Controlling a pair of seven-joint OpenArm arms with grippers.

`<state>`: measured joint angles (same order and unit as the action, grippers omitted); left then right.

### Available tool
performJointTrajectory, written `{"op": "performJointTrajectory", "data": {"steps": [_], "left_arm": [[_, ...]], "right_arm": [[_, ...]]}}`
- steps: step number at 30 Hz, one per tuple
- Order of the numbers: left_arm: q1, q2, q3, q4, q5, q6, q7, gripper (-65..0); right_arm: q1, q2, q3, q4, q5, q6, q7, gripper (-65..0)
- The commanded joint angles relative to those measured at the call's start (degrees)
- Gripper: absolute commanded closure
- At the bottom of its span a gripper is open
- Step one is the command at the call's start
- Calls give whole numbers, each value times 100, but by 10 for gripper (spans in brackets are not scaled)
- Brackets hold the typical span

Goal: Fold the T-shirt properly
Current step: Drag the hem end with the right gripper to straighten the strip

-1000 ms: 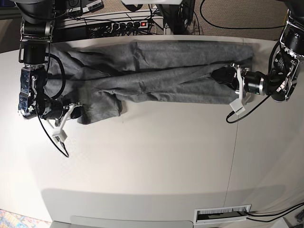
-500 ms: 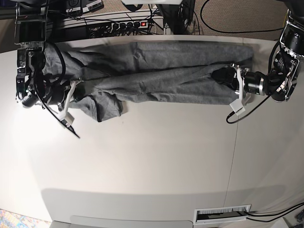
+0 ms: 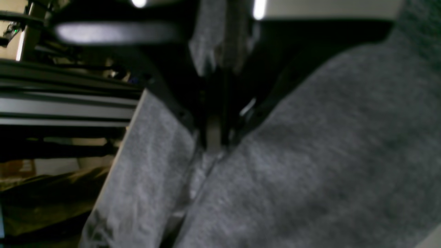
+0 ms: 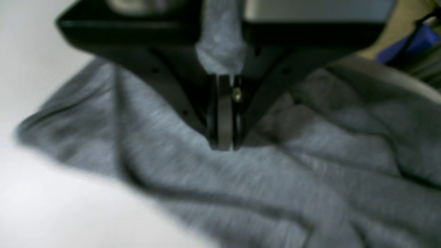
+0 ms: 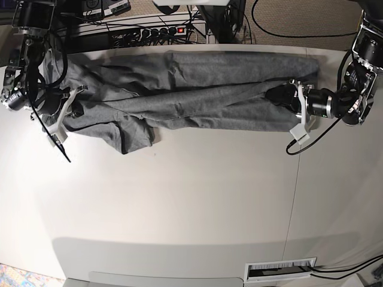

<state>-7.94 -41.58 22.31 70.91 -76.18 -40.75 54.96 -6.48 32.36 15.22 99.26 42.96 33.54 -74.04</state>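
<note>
- The plain heather-grey short-sleeved T-shirt (image 5: 191, 89) lies stretched in a long, wrinkled band across the far part of the white table (image 5: 197, 203), running nearly from one side edge to the other.
- A short flap of the cloth (image 5: 134, 136) hangs toward the near side, lower than the rest of the band.
- Behind the table's far edge sit a black power strip with a red switch (image 5: 161, 30) and a tangle of dark cables (image 5: 119, 37); a white vent grille (image 5: 281, 270) shows at the near edge.
- A black cable (image 5: 51, 128) trails from the right arm over the table beside the shirt's end.
- The left gripper (image 3: 214, 137) has its jaws pressed together on a fold of the grey cloth, which bunches up between the dark fingers (image 3: 172, 100) in the left wrist view.
- The right gripper (image 4: 224, 137) is shut with nothing in it, its bare fingertips above the cloth; folds spread away below it.
- In the base view the left gripper (image 5: 286, 95) sits on the shirt's end on that view's right, the right gripper (image 5: 70, 98) above the opposite end.
- Compared with a second ago, the right arm has moved toward the far edge; the left arm holds about the same place.
</note>
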Motion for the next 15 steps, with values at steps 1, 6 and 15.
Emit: {"op": "performJointTrajectory", "data": {"steps": [1,6,15], "left_arm": [[22,-61,-9,17,284,75,140,-25],[79,50,-9,17,619,75,107,-25],[144,63,-9,17,614,75,48,-25]], "right_arm": [[142,146,74,92,-9,11,160,0],[203,144,57,92,-66,302,562,-295],[350,144,-358,81,-734,354,1416,-340]]}}
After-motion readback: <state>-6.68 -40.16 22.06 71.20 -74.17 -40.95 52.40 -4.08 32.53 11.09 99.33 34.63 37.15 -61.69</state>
